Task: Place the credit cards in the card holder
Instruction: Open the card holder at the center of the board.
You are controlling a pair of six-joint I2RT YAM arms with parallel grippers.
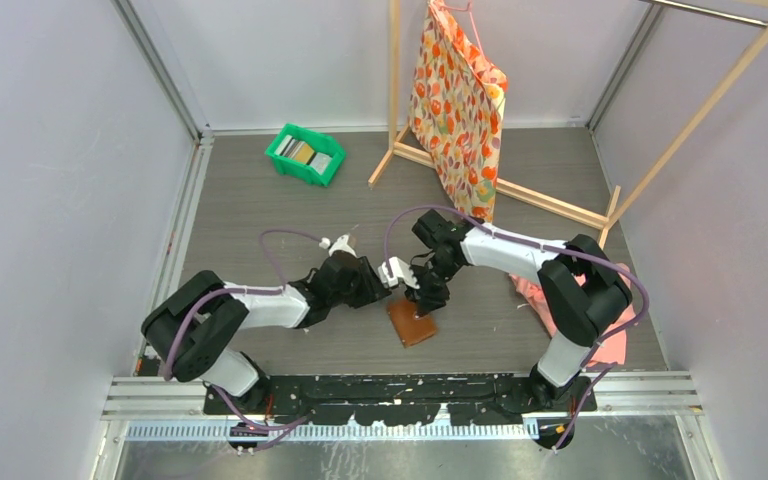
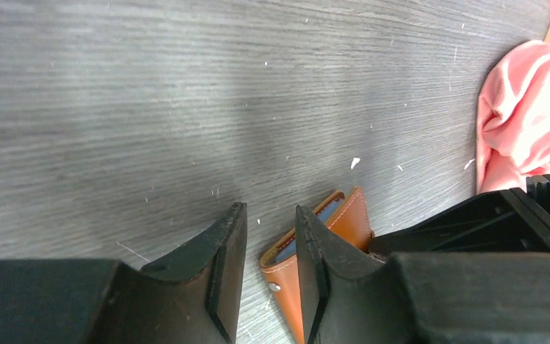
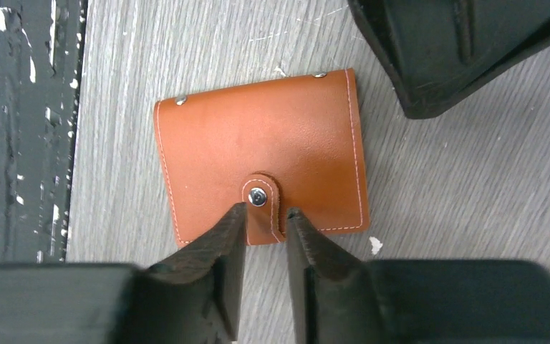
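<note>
- The card holder (image 3: 272, 136) is noted closed and snapped, lying flat on the table (image 2: 150, 107) just ahead of the arm bases. The credit cards (image 1: 304, 153) appear to be lying in the green bin (image 1: 282, 150), well apart at the back left.
- The right gripper (image 3: 266, 211) is set over the snap tab (image 3: 261, 215) with its jaws narrow, one finger at each side. The tab is not actually pinched.
- The left gripper (image 2: 270, 209) is held low just beside the holder's edge, jaws narrow and nothing between them.
- Risk: the holder is not pinned. If the tab is pulled, the whole holder may be lifted or dragged rather than unsnapped.
- Risk: the tab is thin and smooth, so it may be lost from a side grip.
- Risk: the grippers are close together, and a collision is judged possible if the left one is moved in to brace.
- Risk: no card is in hand, so an opened holder may fall shut while one is fetched.
</note>
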